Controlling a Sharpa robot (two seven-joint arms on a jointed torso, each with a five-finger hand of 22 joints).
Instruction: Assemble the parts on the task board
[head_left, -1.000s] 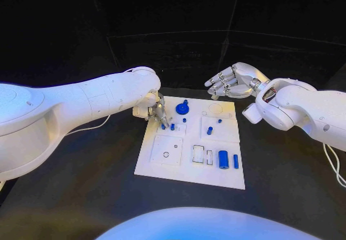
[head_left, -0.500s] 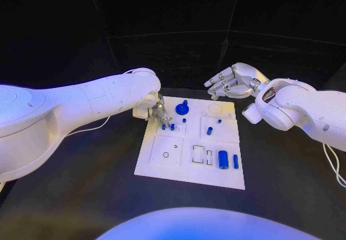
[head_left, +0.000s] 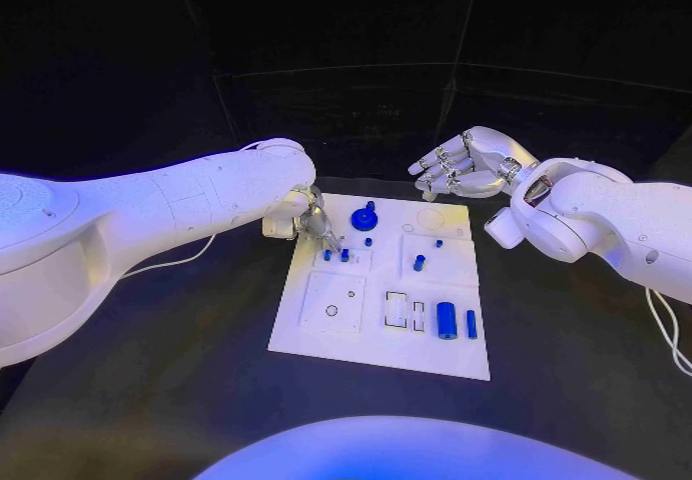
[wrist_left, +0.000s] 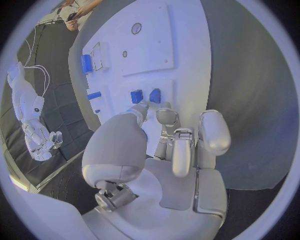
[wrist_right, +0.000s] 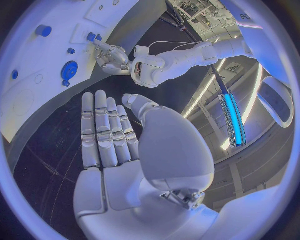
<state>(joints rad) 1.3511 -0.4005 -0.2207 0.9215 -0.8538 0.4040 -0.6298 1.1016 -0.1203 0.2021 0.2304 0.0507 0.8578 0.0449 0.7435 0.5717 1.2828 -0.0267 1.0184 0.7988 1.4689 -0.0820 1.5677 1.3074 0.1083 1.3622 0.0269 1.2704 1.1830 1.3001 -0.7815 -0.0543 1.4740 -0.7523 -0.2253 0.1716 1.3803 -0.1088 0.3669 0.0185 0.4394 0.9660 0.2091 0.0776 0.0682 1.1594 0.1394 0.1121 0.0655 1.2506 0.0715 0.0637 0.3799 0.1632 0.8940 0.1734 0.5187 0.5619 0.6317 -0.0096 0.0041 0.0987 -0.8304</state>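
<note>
Fingers (wrist_left: 139, 111) of left hand (head_left: 299, 222) still curled, empty, beside two small blue parts (head_left: 335, 254), barely shifted.

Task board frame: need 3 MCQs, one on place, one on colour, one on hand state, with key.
1. Where does the task board lie?
A. On the black table between the two arms
B. In the right hand
C. Propped upright

2. What colour is the large cylinder near the board's close edge?
A. Red
B. Blue
C. Green

3. How is the right hand?
A. Gripping a peg
B. Pressing on the board
C. Empty, fingers extended

Key: 1 A, the head view shows it flat on the table; 2 B, it is blue like the other parts; 3 C, the right wrist view shows a bare palm and extended fingers.
</note>
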